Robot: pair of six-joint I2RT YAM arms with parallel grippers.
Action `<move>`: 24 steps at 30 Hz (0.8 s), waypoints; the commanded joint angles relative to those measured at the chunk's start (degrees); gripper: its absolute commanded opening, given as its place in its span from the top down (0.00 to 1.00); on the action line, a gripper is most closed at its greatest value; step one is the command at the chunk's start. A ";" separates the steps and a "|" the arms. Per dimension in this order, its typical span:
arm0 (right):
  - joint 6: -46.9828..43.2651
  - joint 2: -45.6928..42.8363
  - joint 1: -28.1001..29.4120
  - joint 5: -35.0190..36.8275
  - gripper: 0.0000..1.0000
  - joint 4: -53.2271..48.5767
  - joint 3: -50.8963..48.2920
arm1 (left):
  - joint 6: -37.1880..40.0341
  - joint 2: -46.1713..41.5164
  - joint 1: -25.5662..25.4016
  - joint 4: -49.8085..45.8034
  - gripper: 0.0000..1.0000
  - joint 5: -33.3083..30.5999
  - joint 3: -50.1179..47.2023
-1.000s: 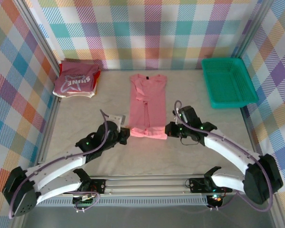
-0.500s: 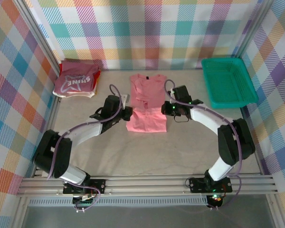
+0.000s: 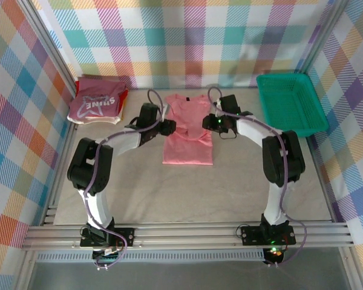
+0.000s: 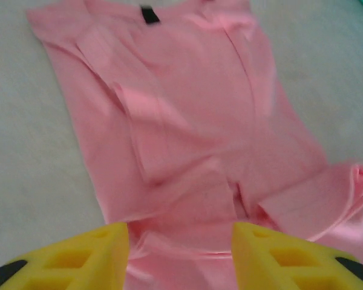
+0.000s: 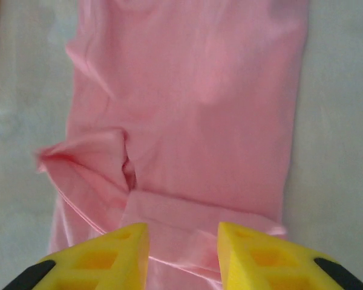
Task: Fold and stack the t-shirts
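A salmon-pink t-shirt (image 3: 187, 148) lies flat mid-table, collar at the far end, its lower half folded up over the body. The folded-over hem (image 4: 187, 244) lies loose between the yellow fingers (image 4: 103, 254) of my left gripper (image 4: 180, 241), which is open at the shirt's left edge (image 3: 169, 127). My right gripper (image 5: 183, 241) is open at the right edge (image 3: 210, 123), with the hem's fold (image 5: 187, 238) lying beneath its fingers (image 5: 260, 254). A stack of folded t-shirts (image 3: 97, 106), dark pink with white lettering on top, sits at the far left.
A green mesh basket (image 3: 290, 104) stands at the far right corner. Checked cloth walls close in the back and both sides. Both arms reach forward and inward, flanking the shirt. Bare table lies in front of the shirt and beside it.
Both grippers carried the shirt's near hem away from the front edge toward the collar, folding the shirt in half. Their jaws, shut on the hem before, now stand apart.
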 commanded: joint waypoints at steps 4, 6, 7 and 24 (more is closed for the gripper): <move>-1.45 -3.77 -2.35 -4.82 0.66 -2.91 5.90 | -1.55 -4.23 2.51 -0.44 0.58 -0.66 5.10; -1.48 -8.32 -2.25 -5.89 0.67 -1.04 0.03 | -2.86 -7.92 0.98 -0.03 0.59 -1.24 1.15; -1.23 -11.09 -2.25 -6.69 0.68 0.69 -4.35 | -3.82 -9.59 -0.02 -0.17 0.58 -1.49 -1.57; 5.45 -27.12 0.32 -12.70 0.63 5.98 -36.99 | -17.45 -22.12 -4.36 -3.19 0.58 4.61 -30.52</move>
